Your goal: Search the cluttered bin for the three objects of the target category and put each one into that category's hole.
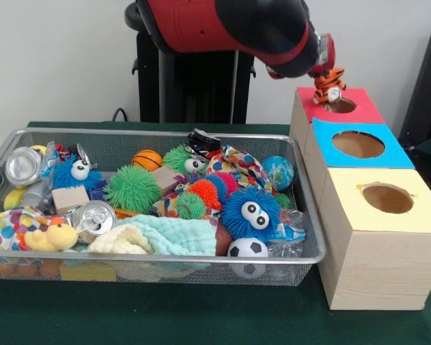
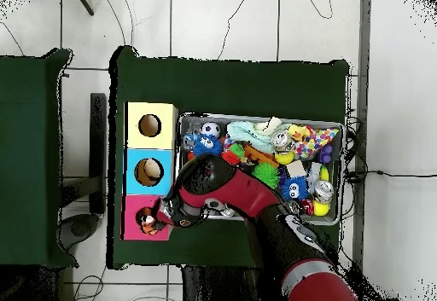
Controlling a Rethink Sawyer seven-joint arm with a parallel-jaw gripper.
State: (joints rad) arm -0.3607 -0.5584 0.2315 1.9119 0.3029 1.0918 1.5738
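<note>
**Tiger toy poised over the red hole**

Nearest, the yellow box [image 1: 377, 237] shows pale wood-grain sides and a paper-covered top with a roughly cut round hole. Beside it sits the wire mesh bin [image 1: 14, 147], stiff and see-through, heaped with mixed clutter: a soft folded mint cloth [image 1: 179, 233], a small hard-looking soccer ball [image 1: 247, 249], a fuzzy blue ball with eyes [image 1: 250, 213], spiky rubbery green and orange balls, shiny crushed cans [image 1: 95, 215], a plush yellow duck [image 1: 52, 236] and a plain wooden block [image 1: 70, 197].

Farther back comes the blue box [image 1: 359, 146], then the red box [image 1: 337, 106] at the row's far end. Right at the red hole is the task's thing, a small orange striped tiger toy [image 1: 329, 84], upside down, hanging from the gripper [image 2: 150, 222] just above the opening. The gripper looks pinched on the toy's lower body, though the fingers themselves are mostly hidden behind the arm's wrist.

The tiger is judged light and soft, probably plush, so it will squash under pressure and not slip easily; head or upper body is the sensible place to hold. It looks small enough to pass the hole, though a limp limb could catch on the cut rim.
</note>
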